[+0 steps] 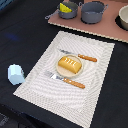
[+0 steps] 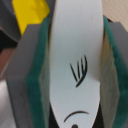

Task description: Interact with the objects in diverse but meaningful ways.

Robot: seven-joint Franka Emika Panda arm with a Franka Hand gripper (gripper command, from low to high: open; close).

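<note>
My tool (image 2: pixel 70 75) pinches the white fish piece (image 2: pixel 75 65); next I think to place it beside the bread loaf (image 1: pixel 69 64).

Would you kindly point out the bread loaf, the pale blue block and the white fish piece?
bread loaf (image 1: pixel 69 64), exterior view, middle of its scored top.
pale blue block (image 1: pixel 15 74), exterior view, its front face.
white fish piece (image 2: pixel 76 60), wrist view, its body above the fin lines.
</note>
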